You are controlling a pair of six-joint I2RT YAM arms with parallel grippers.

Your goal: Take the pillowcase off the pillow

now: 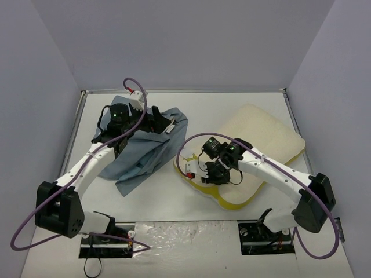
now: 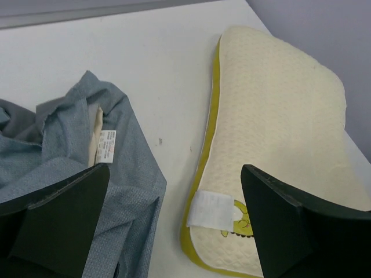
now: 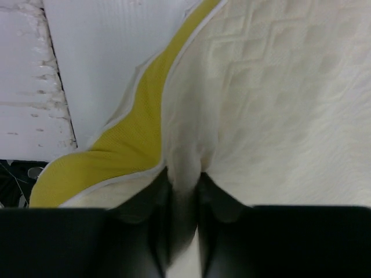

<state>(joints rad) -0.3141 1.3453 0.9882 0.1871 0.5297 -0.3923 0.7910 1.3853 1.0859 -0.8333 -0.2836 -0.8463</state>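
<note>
The blue-grey pillowcase [image 1: 142,153] lies crumpled and flat on the table's left half, and its small white tag [image 2: 106,146] shows in the left wrist view. It is wholly apart from the cream pillow [image 1: 264,139], which lies on the right half. My left gripper [image 1: 161,124] hovers over the pillowcase's right edge [image 2: 124,191], jaws wide open with nothing between them [image 2: 174,226]. My right gripper [image 1: 210,172] is shut on a pinched fold of the pillow's quilted cover [image 3: 184,165], beside its yellow side edge [image 3: 116,147] at the near left corner.
A strip of bare white table [image 1: 185,197] runs between pillowcase and pillow. Grey walls enclose the table on three sides, with a metal rim [image 1: 185,91] along the back. Purple cables [image 1: 191,142] loop over both arms. The arm bases [image 1: 104,237] sit at the near edge.
</note>
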